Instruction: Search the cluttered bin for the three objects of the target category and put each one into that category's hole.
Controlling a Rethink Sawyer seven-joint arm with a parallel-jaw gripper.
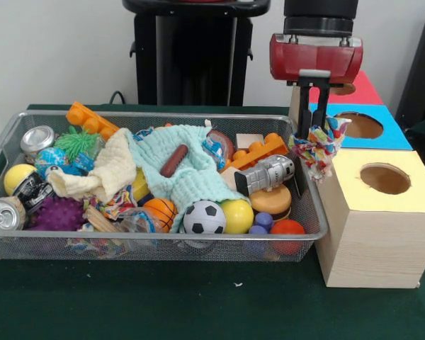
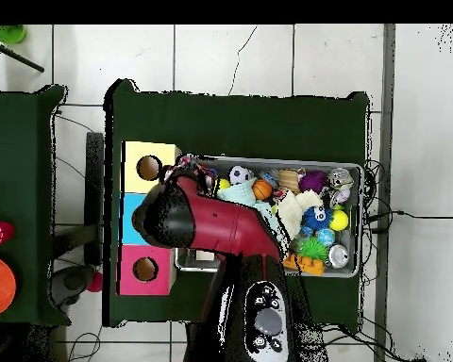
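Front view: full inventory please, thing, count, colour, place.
wire bin: 1, grey mesh, on green table
rope toy: 1, multicolour, held at bin's right end
boxes with holes: 3, yellow nearest, blue behind it, red farthest
soccer ball: 1, black and white, bin front
basketball: 1, orange, left of soccer ball
cans: 2, silver, bin's left end
spiky ball: 1, purple, front left
cloth: 1, mint, bin middle
toy sausage: 1, brown, on the cloth
blocks: 2, orange, back left, back right
claw: 1, black under a red housing, shut on the rope toy
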